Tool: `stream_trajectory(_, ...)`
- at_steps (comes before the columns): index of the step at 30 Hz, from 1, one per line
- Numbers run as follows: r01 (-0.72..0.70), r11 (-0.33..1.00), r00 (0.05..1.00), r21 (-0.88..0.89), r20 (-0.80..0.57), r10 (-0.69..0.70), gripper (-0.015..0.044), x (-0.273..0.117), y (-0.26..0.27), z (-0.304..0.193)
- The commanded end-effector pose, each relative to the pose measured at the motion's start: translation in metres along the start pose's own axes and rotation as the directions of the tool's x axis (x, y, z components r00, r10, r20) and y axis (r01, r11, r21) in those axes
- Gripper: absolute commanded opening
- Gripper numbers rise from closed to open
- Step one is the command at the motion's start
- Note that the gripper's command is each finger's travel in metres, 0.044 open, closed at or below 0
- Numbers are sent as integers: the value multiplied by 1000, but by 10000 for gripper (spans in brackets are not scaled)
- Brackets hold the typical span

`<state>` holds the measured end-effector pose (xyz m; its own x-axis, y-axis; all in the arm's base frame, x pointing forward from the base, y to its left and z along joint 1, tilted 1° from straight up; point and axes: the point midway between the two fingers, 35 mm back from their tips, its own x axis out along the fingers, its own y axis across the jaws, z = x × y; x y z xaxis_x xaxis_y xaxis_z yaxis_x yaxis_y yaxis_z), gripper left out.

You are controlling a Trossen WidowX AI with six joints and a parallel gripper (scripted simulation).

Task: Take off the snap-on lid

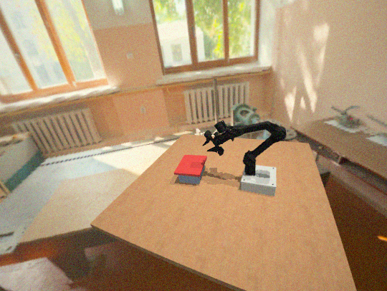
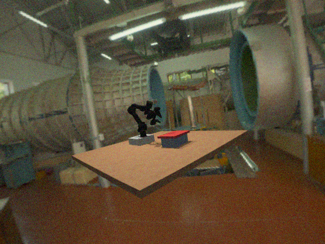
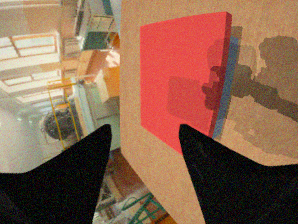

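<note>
The red lid [image 1: 190, 165] [image 2: 174, 134] [image 3: 175, 65] sits flat on top of the blue storage box [image 1: 190, 178] [image 2: 175, 142] [image 3: 227, 90], overhanging its sides. The box stands on the table [image 1: 215, 222] [image 2: 135, 168] [image 3: 160, 185]. My gripper [image 1: 206, 148] [image 2: 159, 119] [image 3: 145, 130] is open, with a wide gap and nothing between the fingers. It hangs above the table, higher than the lid and towards the arm's side of it. In the wrist view the right finger overlaps the lid's near corner. The box's far sides are hidden.
The arm's grey base block [image 1: 259, 183] [image 2: 141, 140] stands on the table a short way from the box, with the arm reaching up and over from it. The arm's shadow falls across the lid and the table between them.
</note>
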<state>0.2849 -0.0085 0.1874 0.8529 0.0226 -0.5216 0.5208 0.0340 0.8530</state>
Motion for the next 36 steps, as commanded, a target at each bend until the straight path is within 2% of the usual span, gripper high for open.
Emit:
stream_trajectory(1, 116, 993, 993, -16, -23, -117, 235, 6, -34, -12)
stream_trajectory(9, 124, 992, 992, -17, -24, -124, 235, 8, -37, -13)
stream_trajectory(16, 124, 992, 992, -17, -24, -124, 235, 39, -85, -13)
stream_trajectory(36, 122, 992, 992, -18, -24, -123, 235, 65, -85, -14)
